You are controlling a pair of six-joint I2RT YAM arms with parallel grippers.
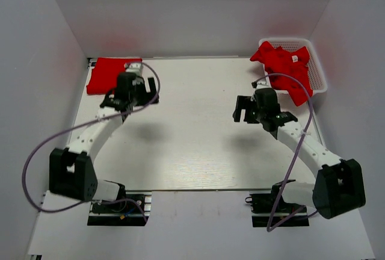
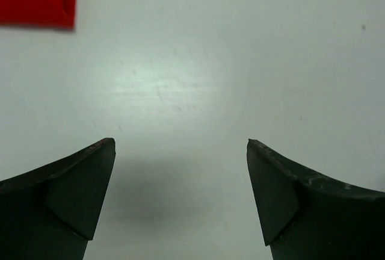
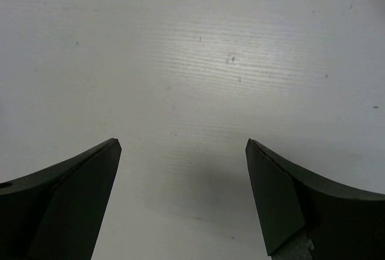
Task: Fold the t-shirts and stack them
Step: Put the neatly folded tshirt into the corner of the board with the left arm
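I judge the next job is fetching one of the shirts (image 1: 283,66) heaped in the basket (image 1: 322,82) at upper right. I should pinch a single layer and lift it clear of the rim. A folded shirt (image 1: 110,74) lies upper left. The left gripper (image 2: 180,145) and right gripper (image 3: 183,145) both gape wide, empty, above the table (image 3: 198,61).

The table (image 1: 198,145) has a flat, off-white top; the wrist views show a faint fine grain in it. Plain white panels enclose it on three sides: a back wall (image 1: 192,13), a left wall (image 1: 36,91) and a right wall (image 1: 355,61). Lighting is even and diffuse, and soft shadows lie on the tabletop.
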